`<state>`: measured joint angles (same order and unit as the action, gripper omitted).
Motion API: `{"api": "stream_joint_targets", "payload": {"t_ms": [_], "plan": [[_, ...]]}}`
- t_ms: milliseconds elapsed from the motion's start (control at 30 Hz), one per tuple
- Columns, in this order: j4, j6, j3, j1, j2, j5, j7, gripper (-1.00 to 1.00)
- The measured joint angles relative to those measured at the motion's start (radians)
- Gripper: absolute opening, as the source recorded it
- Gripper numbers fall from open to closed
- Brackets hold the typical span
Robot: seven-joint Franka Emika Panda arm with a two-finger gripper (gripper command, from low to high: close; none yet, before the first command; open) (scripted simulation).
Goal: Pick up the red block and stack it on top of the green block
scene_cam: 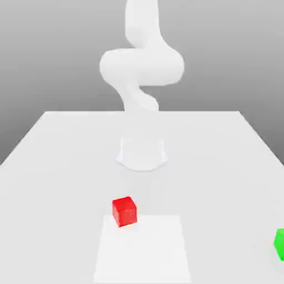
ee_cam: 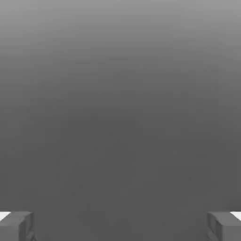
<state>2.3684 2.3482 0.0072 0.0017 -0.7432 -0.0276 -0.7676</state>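
The red block is a small glossy cube resting on the white table, in front of the arm's base and slightly toward the exterior view's left. The green block sits at the exterior view's right edge, partly cut off by the frame. The two blocks are far apart. My white arm rises from its base and folds upward, well above both blocks. In the hand view my gripper is open: two grey fingertips stand wide apart with nothing between them, facing plain grey background.
A brighter square patch marks the table near the front edge; the red block stands at its far left corner. The table's far edge runs behind the arm's base.
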Motion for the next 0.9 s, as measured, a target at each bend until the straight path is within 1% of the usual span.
{"api": "stream_joint_targets", "payload": {"t_ms": [133,267,500,567,633,767,900], "plan": [[0.129,0.092,-0.007,0.001,0.112,-0.045,0.067,0.0],[0.259,0.182,-0.04,0.003,0.222,-0.078,0.143,0.0],[0.516,0.367,-0.146,0.011,0.436,-0.091,0.342,0.0],[0.576,0.452,-0.183,0.018,0.549,-0.081,0.416,0.0],[0.591,0.51,-0.195,0.021,0.626,-0.069,0.451,0.0],[0.584,0.579,-0.198,0.03,0.712,-0.046,0.471,0.0],[0.575,0.646,-0.178,0.029,0.789,0.013,0.511,0.0]]}}
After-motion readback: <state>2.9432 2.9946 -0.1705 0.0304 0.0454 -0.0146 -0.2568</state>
